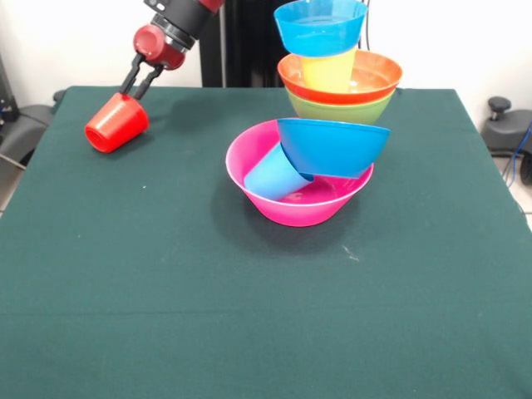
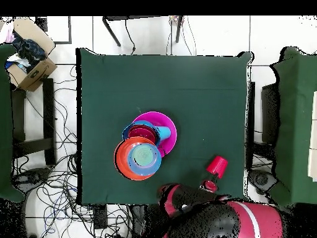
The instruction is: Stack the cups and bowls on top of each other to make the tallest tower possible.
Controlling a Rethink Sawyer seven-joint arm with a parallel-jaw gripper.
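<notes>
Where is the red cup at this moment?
In the front view, the red cup is at the far left of the table, tilted, held by the gripper, apart from the pink bowl.

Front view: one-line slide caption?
Sawyer gripper holds tilted red plastic cup beside upright tower based on green bowl.

Worktop: covered by a dark green cloth, square as seen from above, bare over its near half in the front view.
Floor: pale tiles around the worktop in the overhead view.
Cables: dark tangled loops on the floor beside one worktop edge.
Cardboard box: open, brown, at a corner of the overhead view, well apart from the worktop.
Wall: plain white behind the worktop in the front view.
</notes>
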